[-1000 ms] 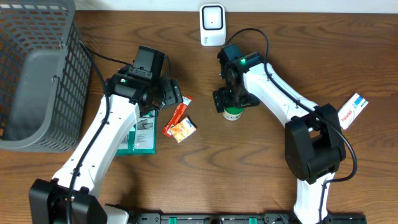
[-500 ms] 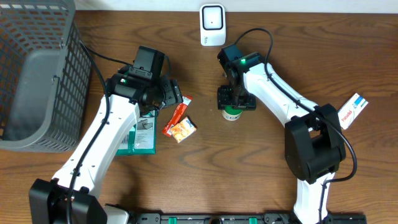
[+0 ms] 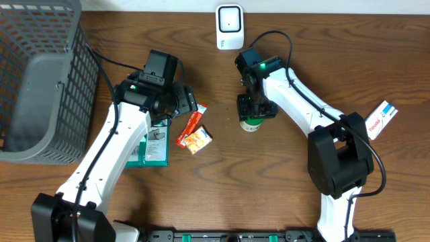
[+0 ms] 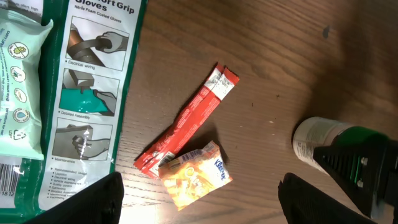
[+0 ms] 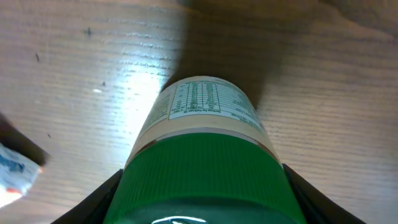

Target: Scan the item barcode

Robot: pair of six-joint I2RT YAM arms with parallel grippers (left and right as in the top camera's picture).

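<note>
Wooden table (image 3: 269, 188): right gripper (image 3: 254, 109) straddles the green-capped bottle (image 5: 199, 118), 6 o'clock from the scanner (image 3: 229, 27); whether it grips, I cannot tell. Left gripper (image 3: 187, 104) hangs spread, empty.

Overhead faces straight down on the tabletop (image 3: 269, 181). Right wrist sits very near the bottle (image 5: 199, 112); left wrist, farther, has it at 3 o'clock.

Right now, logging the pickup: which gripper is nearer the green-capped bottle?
Right. The right gripper straddles the green-capped bottle at its cap; the left gripper hovers apart, beyond the red sachet.
</note>
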